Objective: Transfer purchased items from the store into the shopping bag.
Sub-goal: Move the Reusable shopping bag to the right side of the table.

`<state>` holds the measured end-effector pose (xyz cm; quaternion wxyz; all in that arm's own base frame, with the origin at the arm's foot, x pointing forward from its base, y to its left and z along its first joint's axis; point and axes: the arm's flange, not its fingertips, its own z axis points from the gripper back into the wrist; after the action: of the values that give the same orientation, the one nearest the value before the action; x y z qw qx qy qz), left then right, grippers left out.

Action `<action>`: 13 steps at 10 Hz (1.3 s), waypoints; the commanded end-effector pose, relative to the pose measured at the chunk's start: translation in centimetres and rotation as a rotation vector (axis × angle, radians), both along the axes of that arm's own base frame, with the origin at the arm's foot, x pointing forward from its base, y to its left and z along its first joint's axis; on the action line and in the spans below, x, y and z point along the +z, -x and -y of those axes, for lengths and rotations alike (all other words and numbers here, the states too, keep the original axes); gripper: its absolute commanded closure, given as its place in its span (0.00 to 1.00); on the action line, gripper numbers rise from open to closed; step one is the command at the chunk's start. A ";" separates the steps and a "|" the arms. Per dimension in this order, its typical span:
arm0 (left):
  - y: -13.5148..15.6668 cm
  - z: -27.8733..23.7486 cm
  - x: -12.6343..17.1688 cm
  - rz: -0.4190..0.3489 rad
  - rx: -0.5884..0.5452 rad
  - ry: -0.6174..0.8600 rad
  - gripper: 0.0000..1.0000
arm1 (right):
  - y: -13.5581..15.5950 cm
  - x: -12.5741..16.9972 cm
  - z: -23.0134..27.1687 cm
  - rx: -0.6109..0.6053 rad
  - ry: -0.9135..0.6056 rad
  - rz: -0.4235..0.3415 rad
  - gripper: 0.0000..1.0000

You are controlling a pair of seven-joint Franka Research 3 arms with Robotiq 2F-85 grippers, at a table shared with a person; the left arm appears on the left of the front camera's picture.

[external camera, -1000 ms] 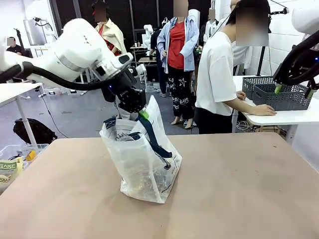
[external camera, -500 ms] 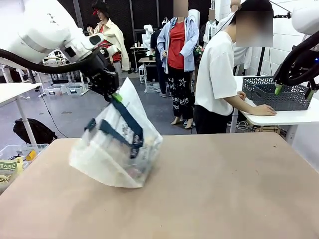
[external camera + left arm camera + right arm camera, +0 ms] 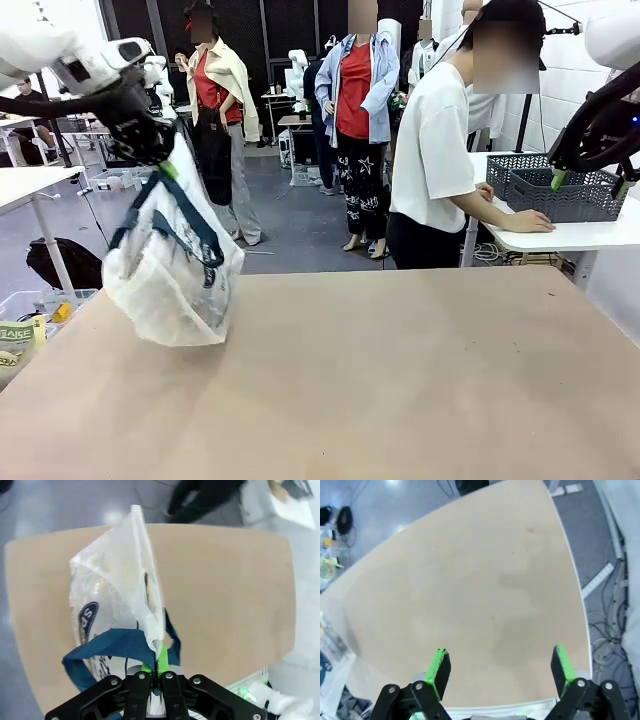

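Observation:
The shopping bag (image 3: 175, 270), a whitish translucent tote with navy straps (image 3: 190, 225), hangs tilted over the left part of the brown table (image 3: 420, 380). My left gripper (image 3: 160, 160) is shut on its top rim. In the left wrist view the fingers (image 3: 150, 680) pinch the plastic of the shopping bag (image 3: 115, 600) beside a blue strap (image 3: 110, 645). What lies inside is too blurred to name. The store, a dark grey lattice basket (image 3: 545, 200), stands on a white side table at the right. My right gripper (image 3: 590, 183) hangs open in front of it in the picture, and the right gripper (image 3: 500, 667) holds nothing.
A person in a white shirt (image 3: 435, 150) stands at the side table (image 3: 600, 238) with a hand (image 3: 525, 222) by the basket. A clear bin of packets (image 3: 25, 325) sits low at the left. The right wrist view looks down on the brown table (image 3: 470, 595) and its edge.
My left arm has lifted the bag from the table's middle and carried it up and to the left; the bag now swings tilted. The right arm has not moved.

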<state>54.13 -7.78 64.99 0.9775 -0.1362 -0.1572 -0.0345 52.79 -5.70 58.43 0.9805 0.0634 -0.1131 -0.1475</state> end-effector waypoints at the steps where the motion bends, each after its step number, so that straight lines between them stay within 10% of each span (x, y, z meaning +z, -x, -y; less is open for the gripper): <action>1: -1.5 -2.8 1.3 -0.057 0.126 -0.030 1.00 | 0.0 0.0 0.1 0.003 0.015 -0.014 0.00; 7: -4.9 -7.8 -2.5 -0.152 0.139 -0.157 1.00 | 0.0 0.0 0.1 0.003 0.015 -0.014 0.00; 12: -4.7 -8.2 -1.0 -0.058 0.216 -0.062 0.06 | 0.0 0.0 0.1 0.003 0.015 -0.014 0.00; 13: -3.9 -7.0 -0.6 -0.020 0.165 -0.030 0.00 | 0.0 0.0 0.1 0.003 0.015 -0.014 0.00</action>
<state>58.82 0.23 64.68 0.9850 -0.0886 -0.1399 0.0486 52.80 -5.69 58.39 0.9806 0.0634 -0.1126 -0.1474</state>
